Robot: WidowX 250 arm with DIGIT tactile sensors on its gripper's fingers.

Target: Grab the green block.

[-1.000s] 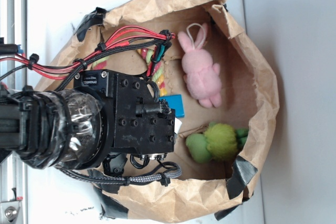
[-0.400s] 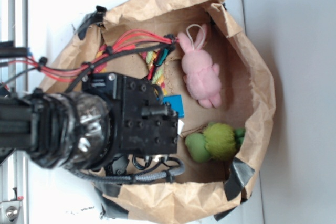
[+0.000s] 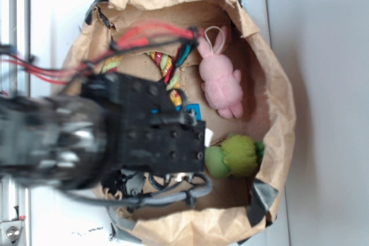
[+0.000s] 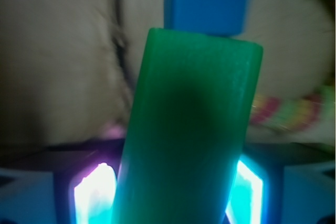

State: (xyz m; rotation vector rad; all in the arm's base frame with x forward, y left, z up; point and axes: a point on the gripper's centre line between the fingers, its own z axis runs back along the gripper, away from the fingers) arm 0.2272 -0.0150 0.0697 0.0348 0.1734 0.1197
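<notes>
With the end effector (image 4: 170, 192) apparently clenched on the green block (image 4: 189, 129), the block could slip sideways because the grip sits low, far from the blue block (image 4: 206, 1) just beyond its tip.

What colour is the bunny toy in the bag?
The bunny is pink, clearest in the exterior view.

ahead: blocked by blue block (image 4: 206, 1) touching green block (image 4: 191, 124) | right: rope (image 4: 286, 111) | left: bare paper (image 4: 58, 61)
</notes>
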